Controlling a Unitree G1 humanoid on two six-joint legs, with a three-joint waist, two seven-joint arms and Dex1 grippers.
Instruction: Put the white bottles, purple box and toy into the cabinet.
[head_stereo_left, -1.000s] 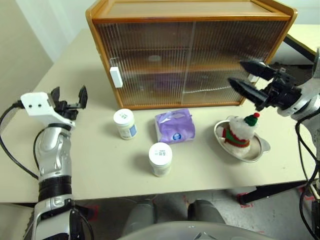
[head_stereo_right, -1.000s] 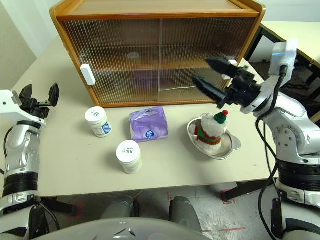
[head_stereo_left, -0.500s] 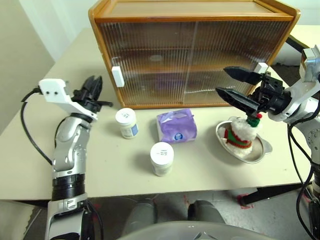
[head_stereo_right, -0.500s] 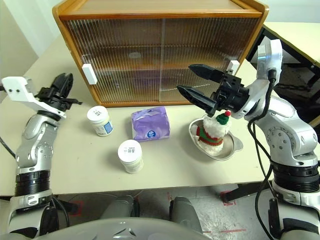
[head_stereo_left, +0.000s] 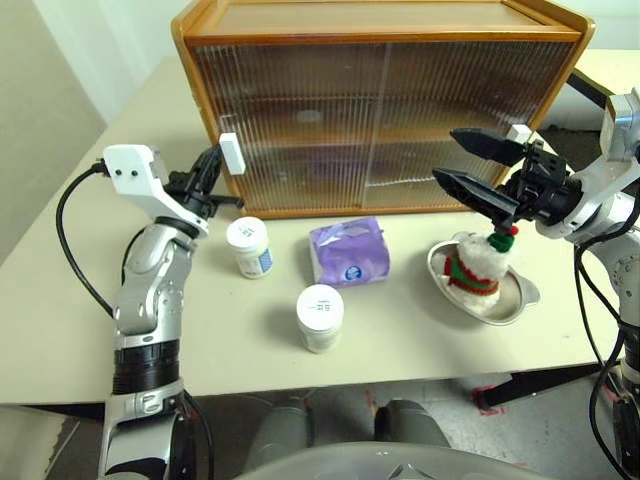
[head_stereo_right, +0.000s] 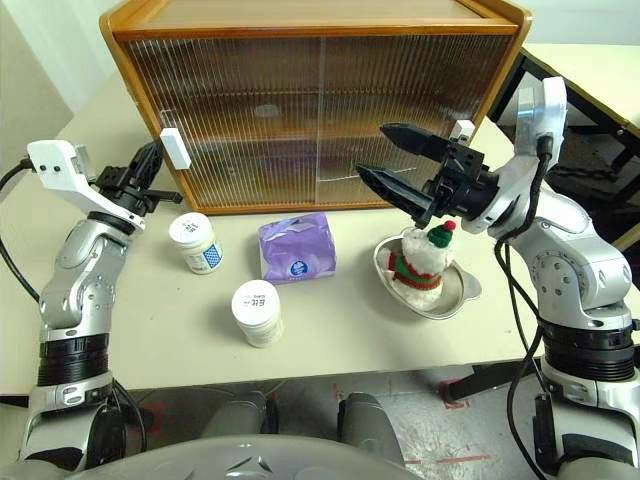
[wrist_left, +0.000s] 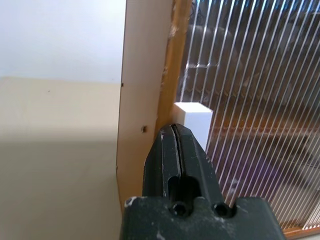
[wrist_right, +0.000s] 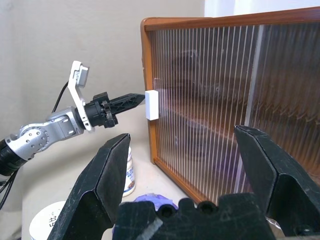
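Table: pale beige tabletop (head_stereo_left: 90, 300) bearing every item here
Left gripper: black two-fingered gripper (head_stereo_left: 212, 170) with its fingers pressed together and nothing between them, tips just beside the white rectangular handle (head_stereo_left: 231, 153) at the left edge of the cabinet; contact cannot be told
Cabinet: large orange-brown wooden cabinet (head_stereo_left: 380, 25) at the back of the table, both ribbed translucent sliding doors (head_stereo_left: 300, 125) shut, one shelf dimly visible behind them
Far bottle: small white plastic bottle with a wide screw cap and blue-printed label (head_stereo_left: 248, 246), upright in front of the cabinet's left part, near the left gripper
Near bottle: matching white bottle (head_stereo_left: 320, 317), upright, closer to the table's front edge, apart from the first
Purple box: soft lilac packet with a crinkled top and a round white-and-blue logo (head_stereo_left: 348, 252), lying between the far bottle and the dish, just in front of the cabinet
Dish: shallow silver metal dish (head_stereo_left: 520, 300) to the right of the packet
Toy: fluffy white plush figure with a red-and-green band and green hat (head_stereo_left: 476, 265), lying in the dish
Right gripper: black two-fingered gripper (head_stereo_left: 470, 165) with jaws spread wide and empty, hovering above the toy, in front of the cabinet's right door
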